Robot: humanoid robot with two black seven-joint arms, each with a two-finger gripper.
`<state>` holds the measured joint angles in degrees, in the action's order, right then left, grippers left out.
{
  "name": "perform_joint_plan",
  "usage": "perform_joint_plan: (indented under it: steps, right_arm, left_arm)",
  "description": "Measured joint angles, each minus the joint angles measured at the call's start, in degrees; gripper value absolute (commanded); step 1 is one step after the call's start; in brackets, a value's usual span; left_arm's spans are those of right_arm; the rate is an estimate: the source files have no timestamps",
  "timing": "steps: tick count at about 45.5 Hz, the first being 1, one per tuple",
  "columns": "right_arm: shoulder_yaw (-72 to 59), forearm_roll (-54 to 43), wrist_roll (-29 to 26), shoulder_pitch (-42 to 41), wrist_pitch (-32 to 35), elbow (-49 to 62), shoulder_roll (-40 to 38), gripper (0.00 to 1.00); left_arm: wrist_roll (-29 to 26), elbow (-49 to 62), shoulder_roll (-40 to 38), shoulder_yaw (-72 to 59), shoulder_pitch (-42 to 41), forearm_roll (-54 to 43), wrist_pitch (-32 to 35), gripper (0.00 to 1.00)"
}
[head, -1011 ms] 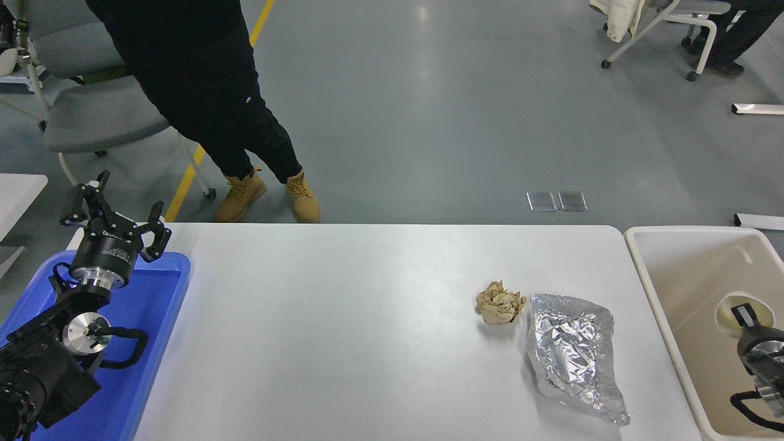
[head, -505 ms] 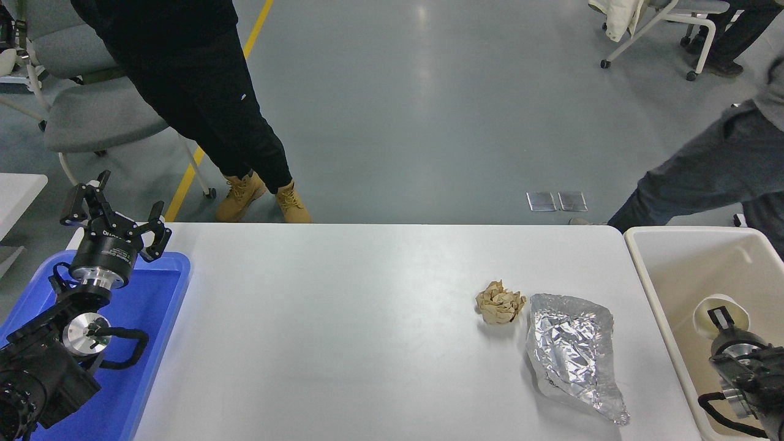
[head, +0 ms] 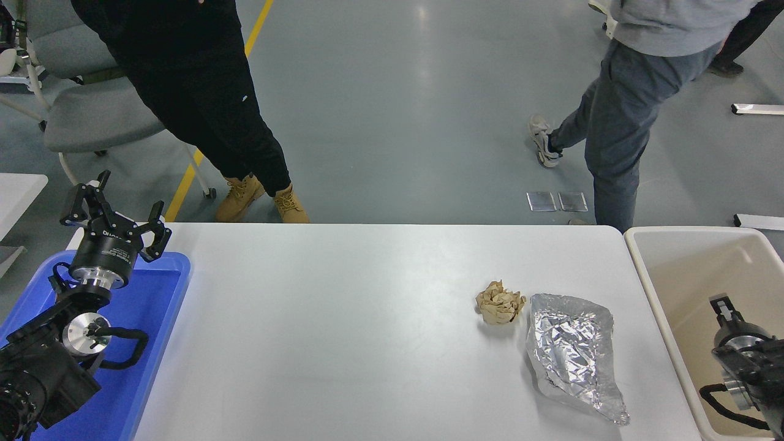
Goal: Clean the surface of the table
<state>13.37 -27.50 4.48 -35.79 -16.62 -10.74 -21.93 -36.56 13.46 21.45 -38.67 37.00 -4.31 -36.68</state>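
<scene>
The white table surface (head: 343, 343) carries a crumpled brown paper ball (head: 500, 303) and a crinkled sheet of aluminium foil (head: 572, 354) just right of it, both right of the middle. My right gripper (head: 724, 304) is over the inside of the beige bin (head: 658, 294) at the right edge, well apart from the paper and foil. I see nothing in it, and whether it is open or shut does not show. My left gripper (head: 116, 207) is open and empty, parked above the blue tray (head: 165, 306) at the lower left.
A person in black trousers and tan boots (head: 263, 199) stands at the table's far left side. A person in grey trousers (head: 618, 122) stands beyond the far right corner. Office chairs (head: 98, 116) stand at the far left.
The white cup-like thing at my right gripper over the bin no longer shows, and the right arm has shifted slightly. A person in grey has walked in at the far right.
</scene>
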Motion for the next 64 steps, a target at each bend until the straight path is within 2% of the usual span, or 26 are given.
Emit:
perform_joint_plan:
  steps: [16,24,34,40,48,64]
  right_arm:
    - [4.6,4.2,1.0,1.3,0.4,-18.0,-13.0,1.00]
    - [17.8,4.6,3.0,6.2,0.6,-29.6,-16.6,1.00]
    - [33.5,4.3,4.3,14.2,1.4,-45.0,-17.5,1.00]
    - [41.0,4.3,4.7,16.9,3.5,-50.4,-14.8,1.00]
    - [50.5,4.3,4.9,18.6,6.6,-53.9,-7.0,1.00]
    - [57.8,3.6,8.2,17.4,8.8,-51.1,9.4,1.00]
  left_arm:
    - [0.0,0.0,0.0,0.0,0.0,0.0,0.0,1.00]
    - [0.0,0.0,0.0,0.0,0.0,0.0,0.0,1.00]
    - [0.0,0.0,0.0,0.0,0.0,0.0,-0.1,1.00]
    - [0.0,0.0,0.0,0.0,0.0,0.0,-0.1,1.00]
    - [0.0,0.0,0.0,0.0,0.0,0.0,-0.1,1.00]
    - [0.0,0.0,0.0,0.0,0.0,0.0,-0.1,1.00]
